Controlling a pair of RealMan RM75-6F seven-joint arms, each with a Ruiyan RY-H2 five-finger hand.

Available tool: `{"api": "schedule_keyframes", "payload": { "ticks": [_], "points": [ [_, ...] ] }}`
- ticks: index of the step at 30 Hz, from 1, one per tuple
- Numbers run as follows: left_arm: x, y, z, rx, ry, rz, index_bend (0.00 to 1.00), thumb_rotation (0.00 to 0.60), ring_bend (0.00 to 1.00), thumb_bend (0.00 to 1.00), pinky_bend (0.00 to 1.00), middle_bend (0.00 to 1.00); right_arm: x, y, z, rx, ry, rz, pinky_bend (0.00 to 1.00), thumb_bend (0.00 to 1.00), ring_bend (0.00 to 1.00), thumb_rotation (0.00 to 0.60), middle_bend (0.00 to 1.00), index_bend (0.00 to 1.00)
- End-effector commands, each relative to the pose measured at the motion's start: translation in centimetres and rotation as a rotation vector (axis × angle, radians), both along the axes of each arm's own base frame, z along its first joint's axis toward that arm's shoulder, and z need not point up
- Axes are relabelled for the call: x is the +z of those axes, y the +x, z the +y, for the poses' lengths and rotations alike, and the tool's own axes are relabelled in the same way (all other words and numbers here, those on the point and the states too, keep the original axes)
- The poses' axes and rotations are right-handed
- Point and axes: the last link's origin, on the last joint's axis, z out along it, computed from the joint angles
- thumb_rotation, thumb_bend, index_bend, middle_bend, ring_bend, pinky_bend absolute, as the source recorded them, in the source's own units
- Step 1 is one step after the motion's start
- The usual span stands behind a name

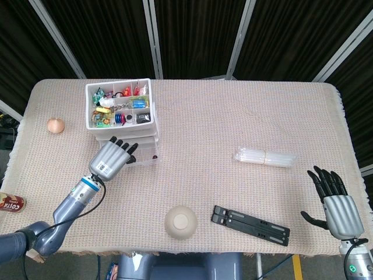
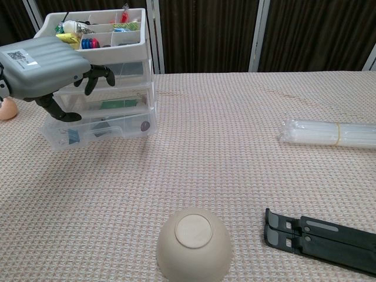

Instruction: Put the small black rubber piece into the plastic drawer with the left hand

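We are seeing the clear plastic drawer unit (image 1: 125, 133) standing far left, the upturned beige bowl (image 1: 180, 222) lying near, the folded black stand (image 1: 250, 224) lying right of it.

Woven table (image 1: 204, 111) — drawer unit (image 1: 124, 125), bowl (image 1: 180, 222), stand (image 1: 250, 225)

The plastic drawer (image 2: 100, 126) is the lowest one of a small clear cabinet, standing at the back left part of the table. It is pulled out a little toward the front, so its front edge stands out from the drawers above. Its walls are transparent, and a dark round thing is inside it, at the right. Inside it a small dark thing (image 2: 101, 124) lies near the middle; it may be the small black rubber piece, but through the plastic I cannot tell this surely.
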Motion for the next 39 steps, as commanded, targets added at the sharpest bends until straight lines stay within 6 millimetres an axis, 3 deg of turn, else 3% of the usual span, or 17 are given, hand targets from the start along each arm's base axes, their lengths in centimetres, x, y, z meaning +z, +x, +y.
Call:
{"api": "schedule_keyframes", "payload": {
  "ticks": [1,4,8,19,28,39],
  "points": [
    [0.6,-1.0,-1.8,-0.111,-0.04,0.08,0.24,0.6,0.18,0.24,0.17,0.18,0.0,0.0,0.0,0.003,-0.001,0.004,0.0,0.06,0.0,0.6,0.0,0.06],
    [1.0,-1.5,-2.5,-0.231,-0.064,0.193,0.24,0.6,0.09,0.25,0.11,0.14,0.0,0.0,0.0,0.002,-0.002,0.005,0.0,0.06,0.0,0.6,0.0,0.06],
    [1.3,-2.5,-2.9,-0.339,-0.147,0.337,0.27,0.6,0.03,0.28,0.1,0.09,0.0,0.0,0.0,-0.001,-0.003,0.005,0.0,0.06,0.0,0.6,0.0,0.06],
    [0.6,-3.9,-3.8,-0.515,-0.289,0.573,0.27,0.6,0.02,0.3,0.1,0.09,0.1,-0.1,-0.1,-0.004,-0.009,0.001,0.0,0.06,0.0,0.6,0.0,0.06],
    [-0.3,-5.7,-4.3,-0.484,-0.334,0.604,0.27,0.6,0.02,0.31,0.1,0.08,0.1,-0.1,-0.1,-0.004,-0.008,0.001,0.0,0.06,0.0,0.6,0.0,0.06],
    [-0.8,-6.5,-2.8,-0.428,-0.305,0.615,0.27,0.6,0.02,0.31,0.1,0.08,0.1,-0.1,-0.1,-0.008,-0.007,-0.001,0.0,0.06,0.0,0.6,0.0,0.06]
  ]
}}
